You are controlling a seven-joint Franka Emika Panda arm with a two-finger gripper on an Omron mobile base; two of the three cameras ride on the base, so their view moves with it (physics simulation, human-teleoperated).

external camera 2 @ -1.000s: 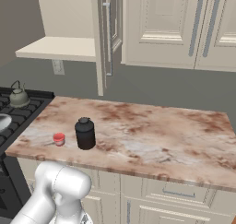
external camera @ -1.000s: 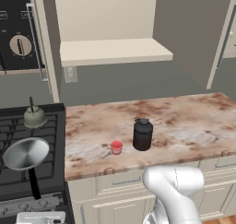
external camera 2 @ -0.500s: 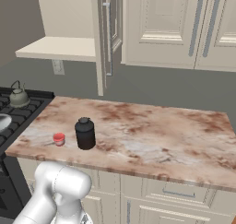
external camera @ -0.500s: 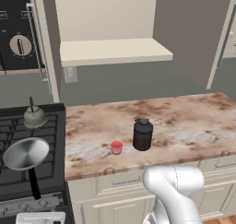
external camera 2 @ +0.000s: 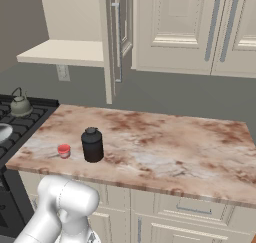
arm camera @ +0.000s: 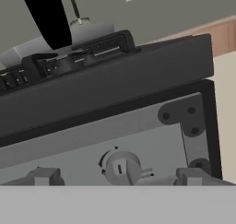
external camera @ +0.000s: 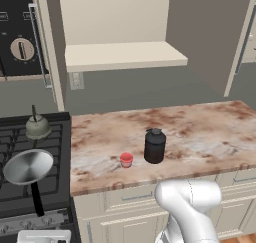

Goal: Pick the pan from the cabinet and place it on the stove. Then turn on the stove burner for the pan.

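pan sits on stove grate near front edge, handle toward knobs | gripper spread wide, fingertips flanking a front-strip knob | kettle behind pan

Black stove carries the silver pan, black handle toward its front, and a small grey-green kettle on the back grate. Beside it, marbled counter holds a black jar and a small red cup just left of it.
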